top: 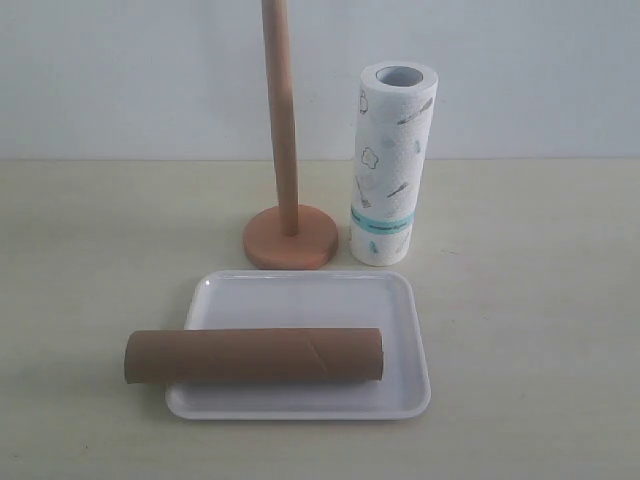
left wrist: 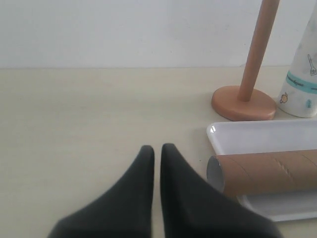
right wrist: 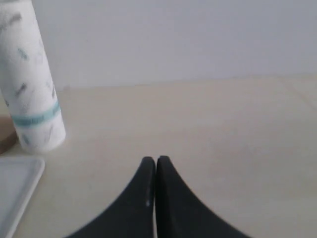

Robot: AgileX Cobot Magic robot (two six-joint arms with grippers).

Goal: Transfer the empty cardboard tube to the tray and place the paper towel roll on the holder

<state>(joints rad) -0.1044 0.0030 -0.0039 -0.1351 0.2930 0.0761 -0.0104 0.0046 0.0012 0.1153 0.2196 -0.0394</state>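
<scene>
The empty cardboard tube [top: 254,356] is laid on the tray [top: 310,295], axis 9-to-3 o'clock; left gripper [left wrist: 156,148] and right gripper [right wrist: 155,159] are clenched empty.

Right gripper [right wrist: 156,160] closed above a bare tabletop [right wrist: 208,129]

The two black fingers meet at their tips with only a hairline seam between them and nothing held, and they hang over the pale beige surface. Ahead of the tips and well off to one side, the paper towel roll [right wrist: 30,84] stands upright on the table, white with faint grey drawings and a teal band near its foot; its top is cut off by the frame edge. Nearer the gripper on that same side, a rounded corner of the white tray [right wrist: 19,186] lies flat, apart from both the roll and the fingers. A plain pale wall [right wrist: 188,39] rises beyond the table's far edge.
</scene>
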